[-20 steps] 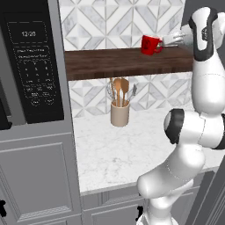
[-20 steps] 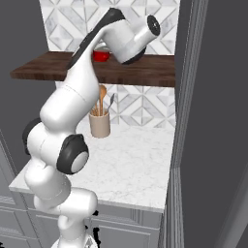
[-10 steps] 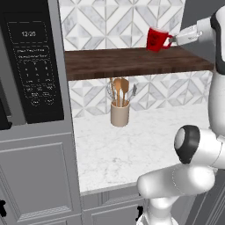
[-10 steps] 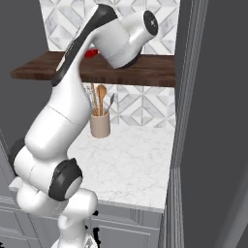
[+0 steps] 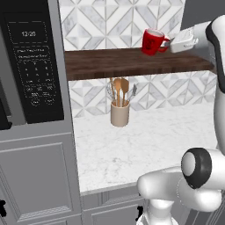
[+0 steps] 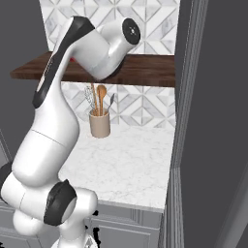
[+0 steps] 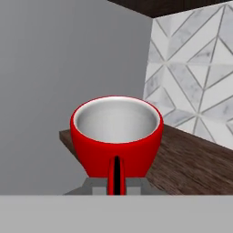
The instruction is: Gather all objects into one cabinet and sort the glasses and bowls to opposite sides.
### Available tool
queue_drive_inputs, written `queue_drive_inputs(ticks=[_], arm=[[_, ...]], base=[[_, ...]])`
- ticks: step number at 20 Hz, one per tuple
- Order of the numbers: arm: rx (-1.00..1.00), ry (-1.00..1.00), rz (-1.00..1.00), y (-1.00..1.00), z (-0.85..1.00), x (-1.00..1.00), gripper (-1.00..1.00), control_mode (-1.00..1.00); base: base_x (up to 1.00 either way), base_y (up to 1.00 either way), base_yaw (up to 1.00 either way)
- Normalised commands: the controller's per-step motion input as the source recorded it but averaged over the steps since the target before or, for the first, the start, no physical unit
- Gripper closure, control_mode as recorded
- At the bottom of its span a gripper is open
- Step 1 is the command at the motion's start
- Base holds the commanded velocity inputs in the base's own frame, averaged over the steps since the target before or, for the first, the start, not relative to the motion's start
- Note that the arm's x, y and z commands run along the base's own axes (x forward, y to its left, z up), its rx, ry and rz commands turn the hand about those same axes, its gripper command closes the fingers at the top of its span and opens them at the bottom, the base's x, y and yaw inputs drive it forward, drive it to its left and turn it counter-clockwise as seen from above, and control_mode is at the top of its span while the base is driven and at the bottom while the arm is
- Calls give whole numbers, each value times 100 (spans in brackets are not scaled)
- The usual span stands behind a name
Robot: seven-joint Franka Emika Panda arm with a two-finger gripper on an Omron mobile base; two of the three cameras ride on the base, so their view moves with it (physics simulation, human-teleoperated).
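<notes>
Red cup [image 5: 152, 41] now clear of the dark wooden shelf [image 5: 132, 63], raised above its top surface and tipped, mouth leaning toward 11 o'clock in the left base view; a second ago sat upright on the board, half a second ago already lifted. Handle points toward 3 o'clock there, straight into the gripper [image 5: 172, 44]. In the hand view, same red cup [image 7: 116, 136] seen from the handle side: white inside, glossy red outside, handle running down the middle toward 6 o'clock. Handle sits between the two grey fingertips [image 7: 95, 185], which press in on it from either side at the bottom of that view: closed on the cup's handle. Shelf [image 7: 191, 159] lies below and beyond the cup toward 4 o'clock, with patterned wall tiles [image 7: 195, 73] at 2 o'clock and a plain grey surface from 9 to 12 o'clock.

In the right base view, arm bent lower than a second ago, with its upper joint now at the level of the shelf [image 6: 140, 72] and covering the cup. Beige utensil holder [image 5: 119, 114] with wooden spoons stands on the marble counter [image 5: 145, 145] under the shelf, at 7 o'clock from the cup, well apart. Black microwave [image 5: 30, 57] at 9 o'clock, beyond the shelf's left end.
</notes>
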Motion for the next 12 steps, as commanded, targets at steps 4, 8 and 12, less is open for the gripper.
queue_drive_inputs(ticks=[4,8,12], arm=[[0,0,0,0,0,0,100,-100],[-2,9,0,0,0,-10,100,-100],[0,4,0,0,0,-2,100,-100]], base=[[0,0,0],[0,0,0],[0,0,0]])
